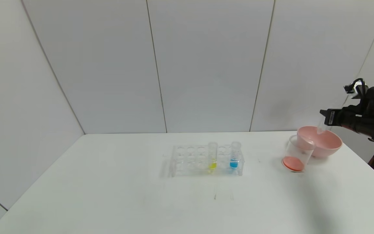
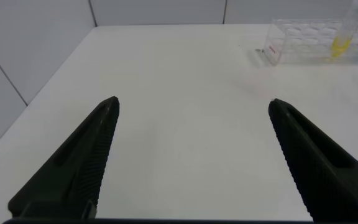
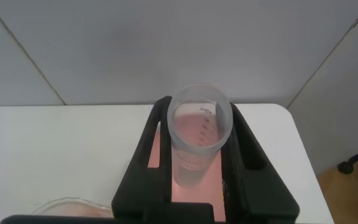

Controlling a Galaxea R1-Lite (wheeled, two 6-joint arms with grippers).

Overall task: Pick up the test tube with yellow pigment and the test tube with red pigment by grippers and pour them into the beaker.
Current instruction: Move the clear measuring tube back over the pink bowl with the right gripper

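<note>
Head view is showing the right gripper [image 1: 324, 121] clamping an emptied test tube [image 1: 321, 127] over the pink bowl [image 1: 323, 143]. The yellow-pigment tube [image 1: 212, 155] is standing upright in the rack [image 1: 187, 161], nearer the wide-open left gripper [image 2: 191, 124] (beaker [image 1: 297, 154] already holding red).

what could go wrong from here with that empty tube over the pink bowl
1. The right tool holds the emptied test tube above the pink bowl; a loosened grip might drop it beside the bowl.
2. The beaker with red liquid stands right by the bowl, so a low return sweep could tip it.
</note>
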